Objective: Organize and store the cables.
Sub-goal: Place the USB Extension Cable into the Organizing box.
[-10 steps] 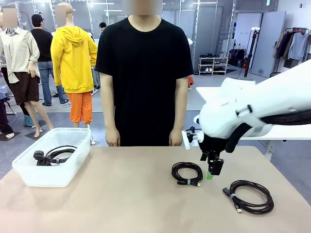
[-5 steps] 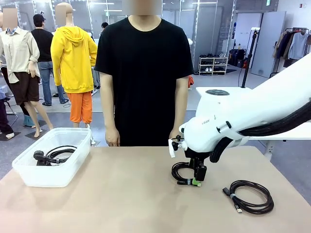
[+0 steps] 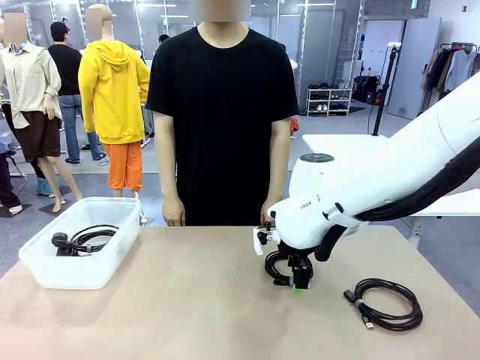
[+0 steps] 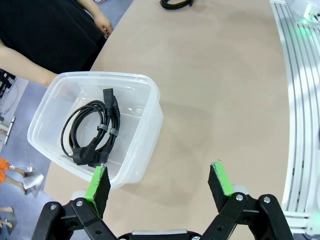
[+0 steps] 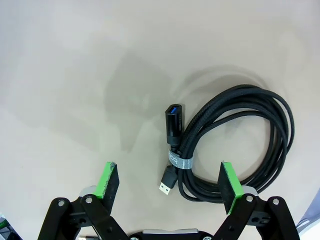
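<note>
Three coiled black cables show. One cable (image 3: 272, 264) lies mid-table, partly hidden under my right gripper (image 3: 300, 285), which hangs low over it. In the right wrist view that cable (image 5: 235, 135) lies flat, and its tied side with the plugs sits between the open fingers of my right gripper (image 5: 170, 182). A second cable (image 3: 388, 304) lies at the right front. The third cable (image 3: 84, 239) rests inside the clear plastic bin (image 3: 45, 266). My left gripper (image 4: 159, 177) is open above the table beside the bin (image 4: 150, 107), with that cable (image 4: 95, 132) in it.
A person in a black shirt stands at the table's far edge, hands (image 3: 174, 217) hanging by the edge close behind my right arm. Bare tabletop (image 3: 187, 307) lies between the bin and the middle cable.
My right arm has swung left and come down, from beside the middle cable to right over it. The jaws stay open. The cables and the bin have not moved.
</note>
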